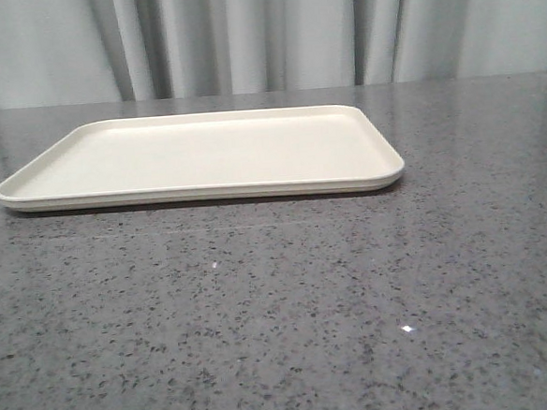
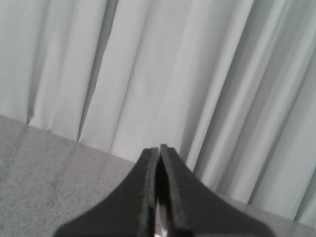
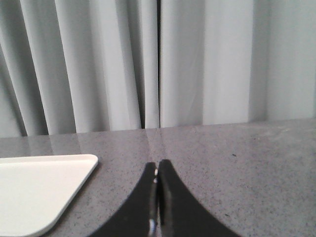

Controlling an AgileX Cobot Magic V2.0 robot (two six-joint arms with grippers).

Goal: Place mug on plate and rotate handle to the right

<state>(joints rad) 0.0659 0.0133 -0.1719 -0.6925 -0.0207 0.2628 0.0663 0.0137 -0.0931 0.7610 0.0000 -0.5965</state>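
The cream rectangular plate (image 1: 200, 158) lies flat on the grey speckled table in the front view, and nothing stands on it. One rounded corner of the plate also shows in the right wrist view (image 3: 34, 190). The mug and its handle are out of view in every frame. My left gripper (image 2: 159, 148) is shut and empty, pointing over the table toward the curtain. My right gripper (image 3: 157, 164) is shut and empty, above bare table beside the plate's corner. Neither gripper shows in the front view.
The grey speckled table (image 1: 281, 308) stretches in front of the plate. A pale pleated curtain (image 1: 261, 32) hangs behind the table's far edge and fills the background of both wrist views.
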